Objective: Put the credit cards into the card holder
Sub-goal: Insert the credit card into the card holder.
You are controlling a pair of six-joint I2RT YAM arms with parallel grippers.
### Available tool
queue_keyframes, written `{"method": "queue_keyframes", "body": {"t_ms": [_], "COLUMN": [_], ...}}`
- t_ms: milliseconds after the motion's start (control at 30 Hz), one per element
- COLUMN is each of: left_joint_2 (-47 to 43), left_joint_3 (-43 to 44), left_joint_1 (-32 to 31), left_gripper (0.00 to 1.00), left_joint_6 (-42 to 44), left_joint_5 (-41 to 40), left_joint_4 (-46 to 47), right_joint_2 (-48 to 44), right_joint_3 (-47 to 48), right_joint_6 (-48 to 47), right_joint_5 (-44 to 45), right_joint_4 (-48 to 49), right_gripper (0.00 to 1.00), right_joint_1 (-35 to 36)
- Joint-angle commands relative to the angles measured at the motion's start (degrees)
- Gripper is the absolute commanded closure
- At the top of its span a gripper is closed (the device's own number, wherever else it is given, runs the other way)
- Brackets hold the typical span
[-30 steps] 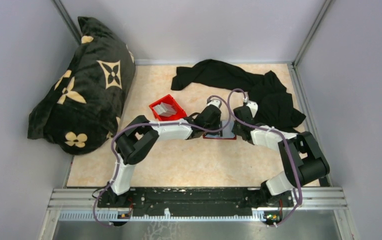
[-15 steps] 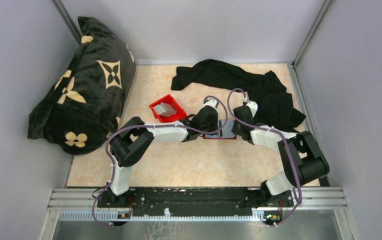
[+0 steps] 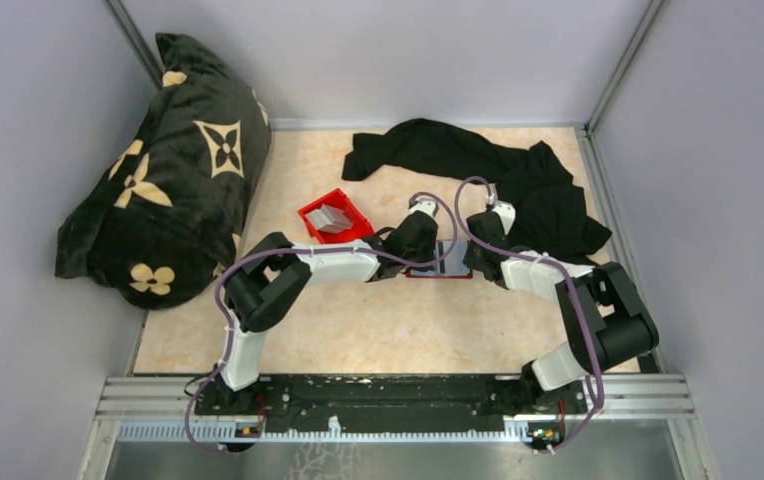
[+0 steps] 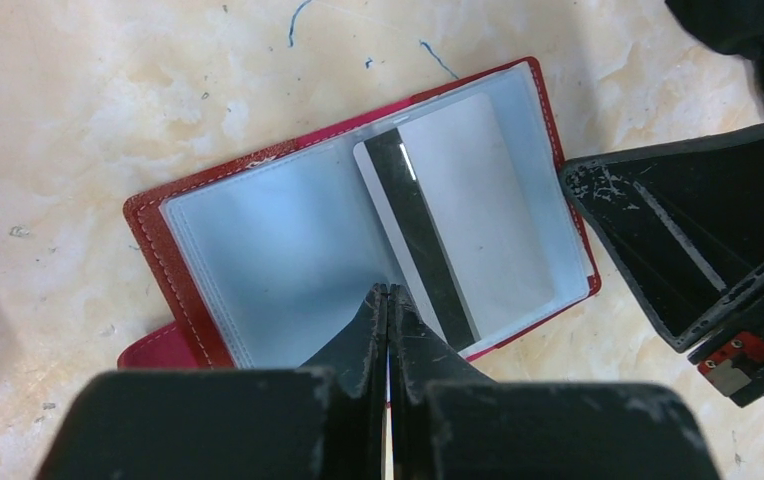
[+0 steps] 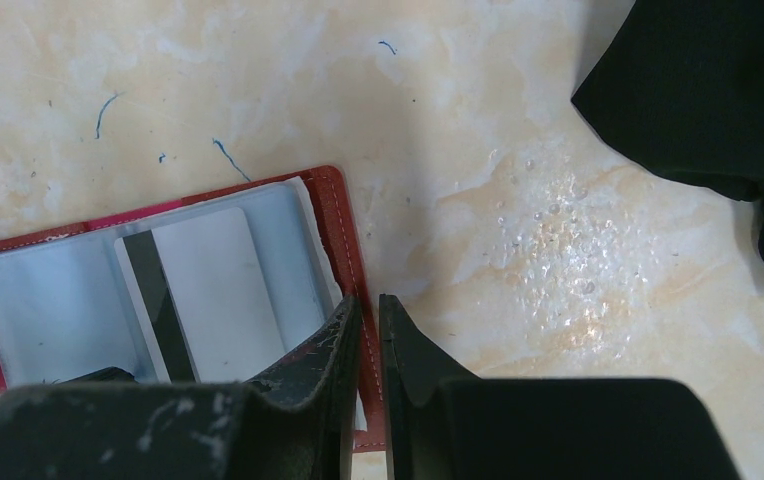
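bare table (image 3: 378,320) near | black cloth (image 3: 478,165) far | bin (image 3: 335,217) left

On my left a big dark pillow (image 3: 163,170) with cream flower prints leans into the far corner, against the wall. A bright red bin (image 3: 336,216) sits near the middle of the marbled beige surface (image 3: 398,325). Black cloth (image 3: 478,170) lies crumpled along the far edge and down my right. Thin blue scribbles (image 4: 428,52) mark the surface.

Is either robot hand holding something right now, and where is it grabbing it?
The right gripper pinches the open card holder by its red right edge. The left gripper is shut above the holder, gripping nothing.
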Motion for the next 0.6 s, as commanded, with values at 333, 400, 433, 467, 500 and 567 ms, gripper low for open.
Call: {"method": "queue_keyframes", "body": {"t_ms": [333,400,433,467,500,567], "left_joint_2": [4.3,5.0,5.1,5.2,5.2,4.9], "left_joint_3": [5.1,5.8,6.0,6.0,5.9,5.6], "left_joint_1": [-0.9,-1.0,-1.1,-1.1,-1.1,-1.2], "left_gripper": [1.0,1.0,1.0,1.0,1.0,1.0], "left_joint_6": [0.7,1.0,0.9,1.0,1.0,1.0], "left_joint_5": [-0.2,0.0,0.0,0.0,0.1,0.2], "left_joint_4": [-3.7,-4.2,-4.2,-4.1,-3.9,-3.0], "right_joint_2": [0.1,0.1,0.2,0.2,0.3,0.4], "right_joint_3": [-0.6,-0.5,-0.6,-0.6,-0.5,-0.4], "right_joint_6": [0.2,0.2,0.2,0.2,0.2,0.2], "right_joint_5": [-0.7,-0.7,-0.7,-0.7,-0.7,-0.8], "right_joint_4": [-0.1,0.1,0.1,0.1,0.2,0.2], "right_gripper": [0.87,0.87,0.87,0.87,0.87,0.87], "right_joint_1": [-0.3,-0.3,-0.3,-0.3,-0.4,-0.3]}}
